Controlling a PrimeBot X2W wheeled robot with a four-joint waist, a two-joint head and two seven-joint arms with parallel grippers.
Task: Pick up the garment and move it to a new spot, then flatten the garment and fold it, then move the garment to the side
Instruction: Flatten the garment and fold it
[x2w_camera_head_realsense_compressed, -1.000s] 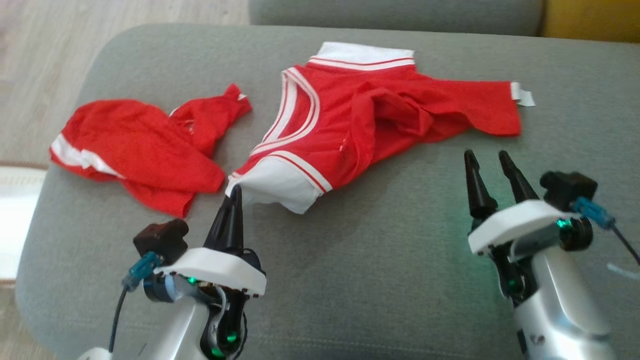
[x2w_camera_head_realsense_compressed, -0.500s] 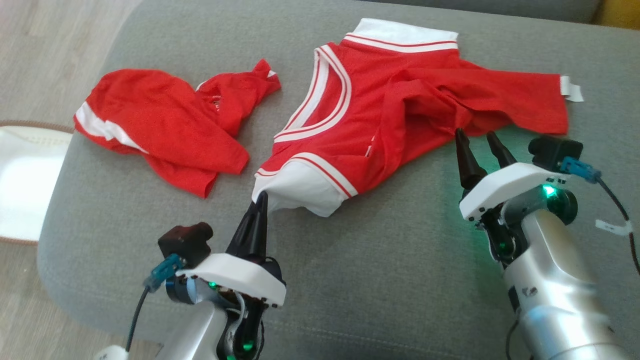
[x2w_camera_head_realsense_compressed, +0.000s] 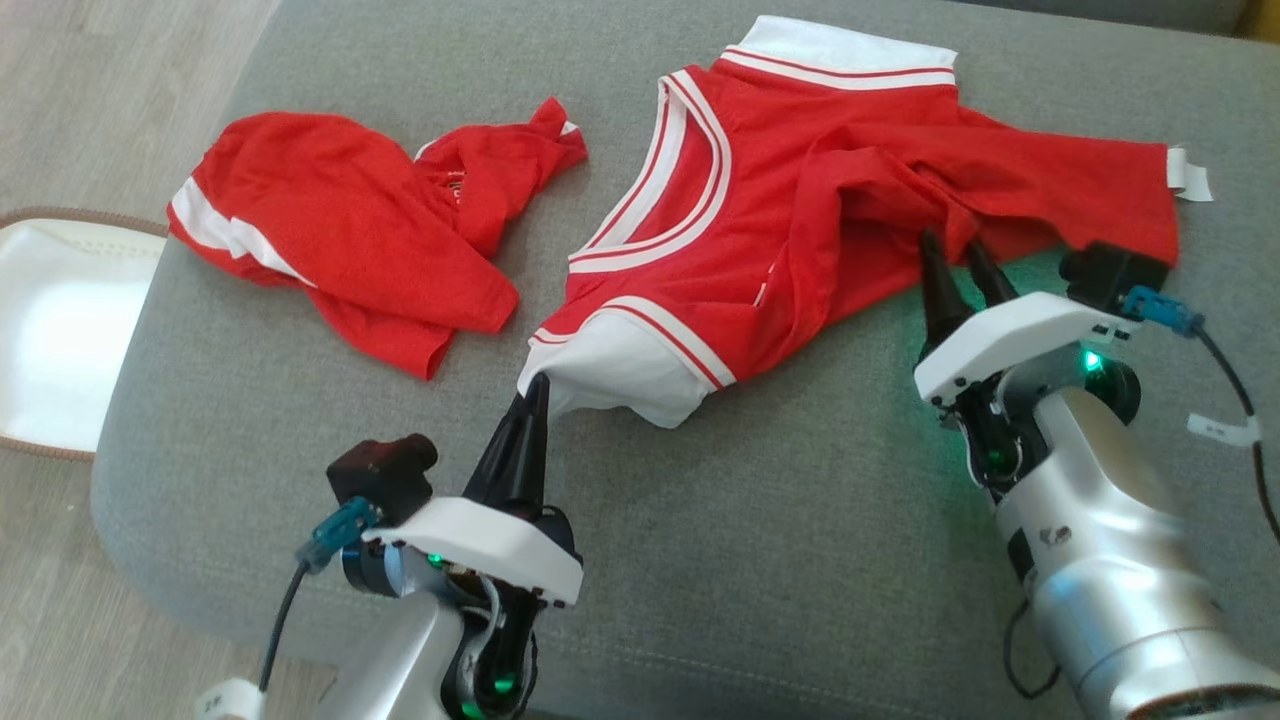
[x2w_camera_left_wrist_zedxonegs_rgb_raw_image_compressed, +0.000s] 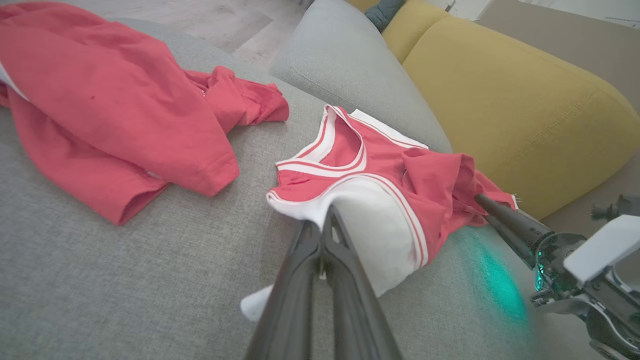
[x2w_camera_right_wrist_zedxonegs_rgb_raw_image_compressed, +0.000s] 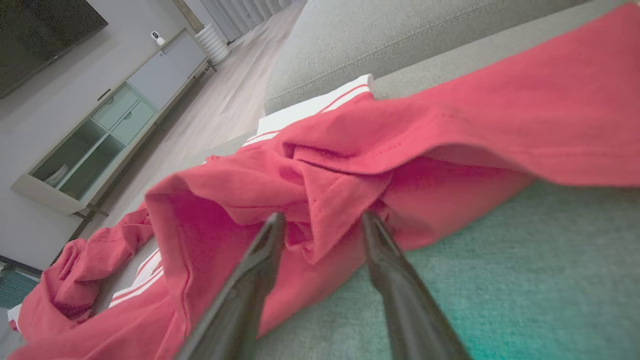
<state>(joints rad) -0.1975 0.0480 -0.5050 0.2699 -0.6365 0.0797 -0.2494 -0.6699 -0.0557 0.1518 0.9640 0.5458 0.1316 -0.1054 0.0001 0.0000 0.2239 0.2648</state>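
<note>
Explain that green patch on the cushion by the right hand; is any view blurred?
Head view: green glow on the cushion beside the right hand, likely from its green lamp. Left wrist view: same glow, teal and brighter. Right wrist view: teal tint lower right, fingers soft, jersey sharper.

Red-and-white garment (x2w_camera_left_wrist_zedxonegs_rgb_raw_image_compressed: 385, 175) pinched by the left gripper (x2w_camera_left_wrist_zedxonegs_rgb_raw_image_compressed: 325, 222)
Its jaws are pressed together on the white edge, above the grey sofa cushion (x2w_camera_left_wrist_zedxonegs_rgb_raw_image_compressed: 125, 280); a second red garment (x2w_camera_left_wrist_zedxonegs_rgb_raw_image_compressed: 115, 115) lies crumpled to the left; the right gripper (x2w_camera_left_wrist_zedxonegs_rgb_raw_image_compressed: 482, 207) touches the garment's far fold.

Grey cushion (x2w_camera_head_realsense_compressed: 800, 560) bears a jersey (x2w_camera_head_realsense_compressed: 800, 220) and a crumpled red garment (x2w_camera_head_realsense_compressed: 340, 240).
</note>
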